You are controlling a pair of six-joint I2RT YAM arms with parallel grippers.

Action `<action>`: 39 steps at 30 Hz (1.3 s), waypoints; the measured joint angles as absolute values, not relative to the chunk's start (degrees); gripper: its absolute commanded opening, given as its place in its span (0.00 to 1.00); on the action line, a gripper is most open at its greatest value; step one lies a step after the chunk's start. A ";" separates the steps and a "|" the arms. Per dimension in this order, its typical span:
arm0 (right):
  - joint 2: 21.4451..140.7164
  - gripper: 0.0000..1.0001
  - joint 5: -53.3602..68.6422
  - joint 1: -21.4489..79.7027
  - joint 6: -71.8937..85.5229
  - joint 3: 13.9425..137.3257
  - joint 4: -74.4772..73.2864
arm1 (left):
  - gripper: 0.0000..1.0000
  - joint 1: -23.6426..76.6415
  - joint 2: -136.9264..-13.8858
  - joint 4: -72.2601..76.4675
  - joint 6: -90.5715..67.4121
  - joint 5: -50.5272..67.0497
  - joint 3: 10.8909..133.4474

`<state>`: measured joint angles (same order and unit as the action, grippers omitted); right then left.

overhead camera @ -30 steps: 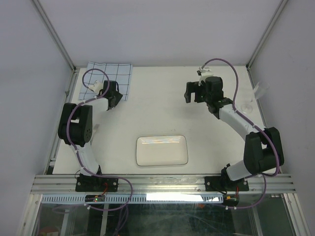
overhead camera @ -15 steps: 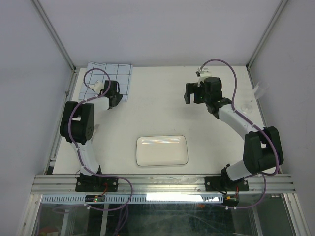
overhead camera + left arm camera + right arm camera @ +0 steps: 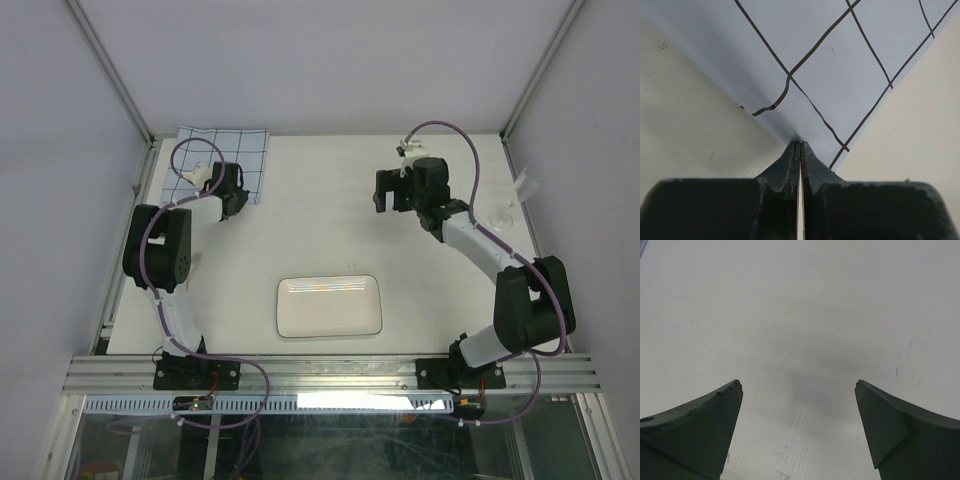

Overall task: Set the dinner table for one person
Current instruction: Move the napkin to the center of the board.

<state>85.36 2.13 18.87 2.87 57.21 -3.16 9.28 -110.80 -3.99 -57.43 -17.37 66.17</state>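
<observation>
One corner of the checked cloth [image 3: 840, 65] sat pinched in the left gripper [image 3: 799, 150], far-left on the dinner table [image 3: 330, 220]; the right gripper [image 3: 797, 390] hung spread, empty; dragging low and slow should avoid bunching.

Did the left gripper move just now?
Yes. The left gripper slid slightly up toward the cloth, farther from the white plate.

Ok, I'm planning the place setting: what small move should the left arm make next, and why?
Probably lift the left end effector slightly and start drawing the cloth toward the plate. It is shut on a corner of the cloth, while the cloth lies in the dinner table's far left corner, away from the plate.
</observation>
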 measured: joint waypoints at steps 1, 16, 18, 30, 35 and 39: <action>85.41 0.99 2.13 18.94 2.87 57.21 -3.20 | 0.00 9.28 -111.02 -3.99 -57.43 -17.28 66.30; 86.02 0.99 1.91 19.62 2.85 57.21 -3.38 | 0.00 9.45 -111.20 -2.68 -56.77 -14.06 65.95; 86.02 0.99 1.89 19.84 2.85 57.21 -3.49 | 0.00 9.72 -110.98 -2.46 -56.53 -13.65 65.54; 86.46 0.99 1.32 21.23 2.81 57.36 -4.64 | 0.00 18.39 -106.61 -1.54 -55.88 -11.31 61.47; 86.98 0.99 -2.96 21.32 2.02 58.98 -6.11 | 0.00 23.18 -106.48 -0.97 -55.88 -10.15 61.47; 87.48 0.99 -7.27 21.32 1.34 61.23 -7.66 | 0.00 27.40 -106.48 -0.38 -55.92 -9.45 61.47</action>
